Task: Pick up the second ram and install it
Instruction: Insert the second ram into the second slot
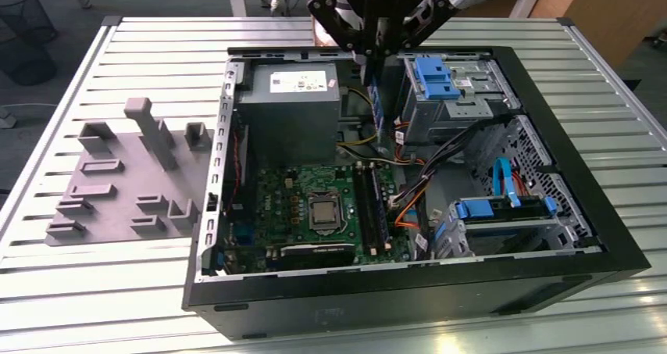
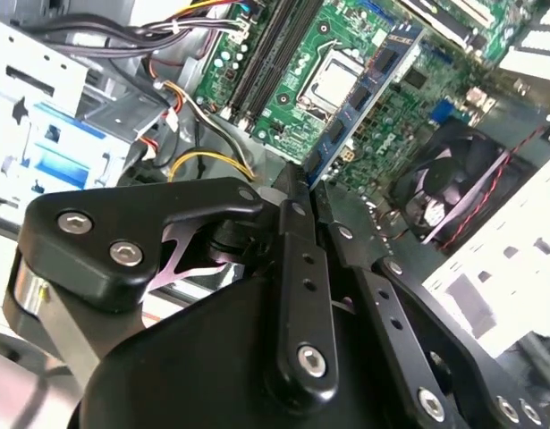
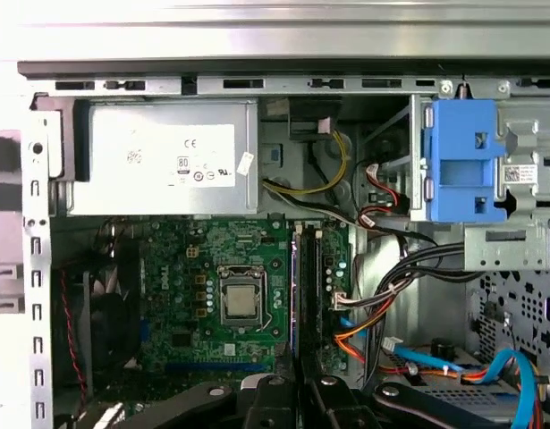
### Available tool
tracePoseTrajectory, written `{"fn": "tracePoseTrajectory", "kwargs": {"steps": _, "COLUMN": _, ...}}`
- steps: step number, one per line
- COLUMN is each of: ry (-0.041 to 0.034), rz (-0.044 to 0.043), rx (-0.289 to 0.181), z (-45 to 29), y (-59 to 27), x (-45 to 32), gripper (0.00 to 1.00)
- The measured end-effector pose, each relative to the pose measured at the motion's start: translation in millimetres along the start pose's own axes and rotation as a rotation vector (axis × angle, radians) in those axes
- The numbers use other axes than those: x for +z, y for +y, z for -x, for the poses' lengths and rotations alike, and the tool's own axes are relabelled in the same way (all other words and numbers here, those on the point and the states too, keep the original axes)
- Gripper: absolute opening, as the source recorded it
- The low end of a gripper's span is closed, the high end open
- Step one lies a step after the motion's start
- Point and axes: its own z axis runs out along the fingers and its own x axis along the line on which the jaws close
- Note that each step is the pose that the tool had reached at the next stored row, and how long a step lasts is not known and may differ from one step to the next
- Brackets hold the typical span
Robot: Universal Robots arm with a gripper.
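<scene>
Between the closed jaws: gripper (image 2: 303, 183) clenched on the second ram (image 2: 364, 94) | long axis runs straight out from the fingertips | motherboard (image 3: 194, 259) slots lie beyond its far end, apart | arm above open case (image 1: 583, 237).

Arm enters from the far edge in the exterior view, wrist pointing down. Gripper (image 1: 372, 53) hangs vertical, black linkage fingers (image 2: 297, 259) drawn together on the second ram (image 2: 364, 94), pinching its near end; the stick projects straight out beyond the tips.
</scene>
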Motion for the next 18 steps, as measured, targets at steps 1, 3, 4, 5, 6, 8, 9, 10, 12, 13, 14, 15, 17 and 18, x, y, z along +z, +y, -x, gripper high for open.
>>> {"fn": "tracePoseTrajectory", "kwargs": {"steps": 1, "ry": 0.0003, "rz": -0.0001, "rx": 0.018, "z": 0.0, "y": 0.0, "x": 0.1, "gripper": 0.14}}
{"fn": "tracePoseTrajectory", "kwargs": {"steps": 3, "ry": 0.0005, "rz": -0.0002, "rx": 0.031, "z": 0.0, "y": 0.0, "x": 0.2, "gripper": 0.14}}
{"fn": "tracePoseTrajectory", "kwargs": {"steps": 4, "ry": 0.0005, "rz": -0.0002, "rx": 0.031, "z": 0.0, "y": 0.0, "x": 0.2, "gripper": 0.14}}
{"fn": "tracePoseTrajectory", "kwargs": {"steps": 5, "ry": 0.0005, "rz": -0.0002, "rx": 0.031, "z": 0.0, "y": 0.0, "x": 0.2, "gripper": 0.14}}
{"fn": "tracePoseTrajectory", "kwargs": {"steps": 6, "ry": 0.0005, "rz": -0.0002, "rx": 0.031, "z": 0.0, "y": 0.0, "x": 0.2, "gripper": 0.14}}
{"fn": "tracePoseTrajectory", "kwargs": {"steps": 8, "ry": 0.0002, "rz": 0.0000, "rx": 0.013, "z": 0.1, "y": 0.0, "x": 0.6, "gripper": 0.14}}
{"fn": "tracePoseTrajectory", "kwargs": {"steps": 9, "ry": -0.0001, "rz": 0.0001, "rx": -0.003, "z": 0.1, "y": 0.0, "x": 0.8, "gripper": 0.14}}
{"fn": "tracePoseTrajectory", "kwargs": {"steps": 10, "ry": -0.0002, "rz": 0.0000, "rx": -0.017, "z": 0.1, "y": 0.0, "x": 1.0, "gripper": 0.14}}
{"fn": "tracePoseTrajectory", "kwargs": {"steps": 12, "ry": -0.0005, "rz": 0.0000, "rx": -0.032, "z": 0.1, "y": 0.0, "x": 1.4, "gripper": 0.14}}
{"fn": "tracePoseTrajectory", "kwargs": {"steps": 13, "ry": -0.0005, "rz": 0.0000, "rx": -0.032, "z": 0.1, "y": 0.0, "x": 1.4, "gripper": 0.14}}
{"fn": "tracePoseTrajectory", "kwargs": {"steps": 14, "ry": -0.0005, "rz": 0.0001, "rx": -0.032, "z": 0.0, "y": 0.0, "x": 1.7, "gripper": 0.14}}
{"fn": "tracePoseTrajectory", "kwargs": {"steps": 15, "ry": -0.0006, "rz": 0.0001, "rx": -0.032, "z": 0.0, "y": 0.0, "x": 1.9, "gripper": 0.14}}
{"fn": "tracePoseTrajectory", "kwargs": {"steps": 17, "ry": -0.0005, "rz": 0.0002, "rx": -0.032, "z": 0.0, "y": 0.0, "x": 1.9, "gripper": 0.14}}
{"fn": "tracePoseTrajectory", "kwargs": {"steps": 18, "ry": -0.0005, "rz": 0.0001, "rx": -0.032, "z": 0.0, "y": 0.0, "x": 1.9, "gripper": 0.14}}
